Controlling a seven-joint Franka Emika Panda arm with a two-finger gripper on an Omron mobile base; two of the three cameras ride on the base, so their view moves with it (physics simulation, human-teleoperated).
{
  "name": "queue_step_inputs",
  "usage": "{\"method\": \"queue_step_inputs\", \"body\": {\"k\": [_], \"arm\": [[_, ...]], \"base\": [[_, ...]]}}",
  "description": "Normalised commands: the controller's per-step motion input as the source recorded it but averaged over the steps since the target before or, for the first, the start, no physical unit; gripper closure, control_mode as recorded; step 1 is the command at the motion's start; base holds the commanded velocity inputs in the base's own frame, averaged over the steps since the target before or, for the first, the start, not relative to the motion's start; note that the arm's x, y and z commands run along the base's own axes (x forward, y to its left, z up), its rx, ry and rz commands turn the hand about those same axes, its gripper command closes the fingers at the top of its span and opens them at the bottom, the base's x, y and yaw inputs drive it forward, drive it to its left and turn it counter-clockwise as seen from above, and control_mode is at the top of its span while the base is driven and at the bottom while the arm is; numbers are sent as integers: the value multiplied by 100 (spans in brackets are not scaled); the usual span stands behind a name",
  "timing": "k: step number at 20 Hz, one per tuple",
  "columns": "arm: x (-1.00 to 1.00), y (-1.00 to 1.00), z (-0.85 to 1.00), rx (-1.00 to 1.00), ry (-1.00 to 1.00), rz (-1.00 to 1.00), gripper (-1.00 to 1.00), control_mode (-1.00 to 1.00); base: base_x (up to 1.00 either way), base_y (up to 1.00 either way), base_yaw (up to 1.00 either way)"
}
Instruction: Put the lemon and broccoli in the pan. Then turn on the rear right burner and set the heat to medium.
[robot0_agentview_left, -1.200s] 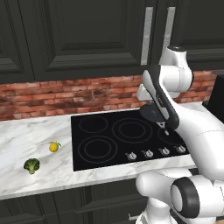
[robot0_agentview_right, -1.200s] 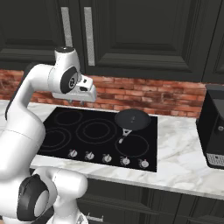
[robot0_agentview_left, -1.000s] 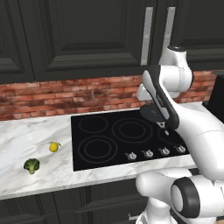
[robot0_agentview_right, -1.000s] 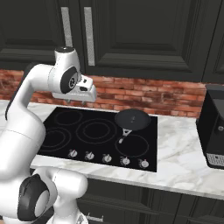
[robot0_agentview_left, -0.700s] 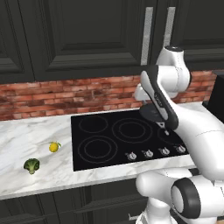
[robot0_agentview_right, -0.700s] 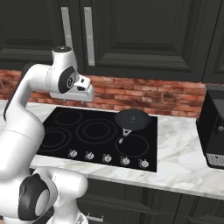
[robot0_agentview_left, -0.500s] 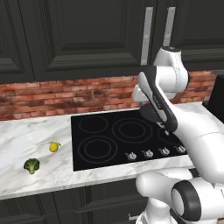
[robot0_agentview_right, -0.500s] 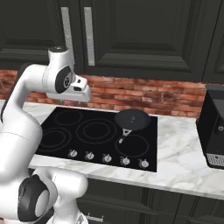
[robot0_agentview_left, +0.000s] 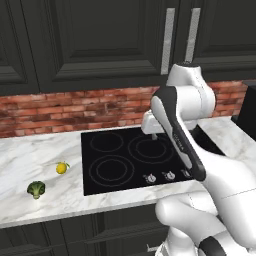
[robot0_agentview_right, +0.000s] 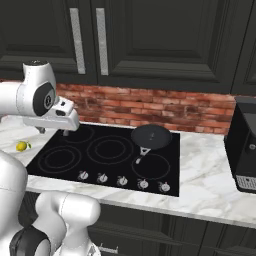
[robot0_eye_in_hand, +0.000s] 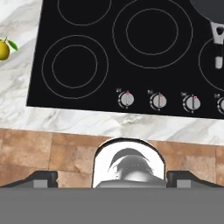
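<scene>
The lemon (robot0_agentview_left: 61, 168) lies on the marble counter left of the hob, with the broccoli (robot0_agentview_left: 36, 189) nearer the front edge beside it. The lemon (robot0_agentview_right: 21, 146) also shows at the left edge of the right base view and as a yellow ball (robot0_eye_in_hand: 3, 49) in the hand view. The dark pan (robot0_agentview_right: 151, 136) sits on the rear right burner, handle toward the front; its handle (robot0_eye_in_hand: 218, 43) shows in the hand view. My gripper (robot0_agentview_right: 53, 131) hangs open and empty above the hob's left half, well right of the lemon. Its fingertips (robot0_eye_in_hand: 41, 177) stand wide apart.
The black hob (robot0_agentview_left: 135, 160) has a row of knobs (robot0_eye_in_hand: 158, 101) along its front edge. A brick backsplash (robot0_agentview_right: 150, 107) and dark cabinets stand behind it. A dark appliance (robot0_agentview_right: 242, 145) stands on the counter at the far right. Bare marble (robot0_agentview_left: 30, 155) surrounds the lemon and broccoli.
The jaws have opened wide. The hand has swung left and down over the hob toward its left side. Lemon, broccoli and pan have not moved.
</scene>
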Motion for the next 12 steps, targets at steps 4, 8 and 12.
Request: {"method": "queue_step_inputs", "body": {"k": [4,8,12], "arm": [[-3,41,0,0,0,7,-100,-100],[13,49,0,0,0,0,-100,-100],[26,37,0,0,0,0,-100,-100]], "base": [[0,0,0],[0,0,0],[0,0,0]]}}
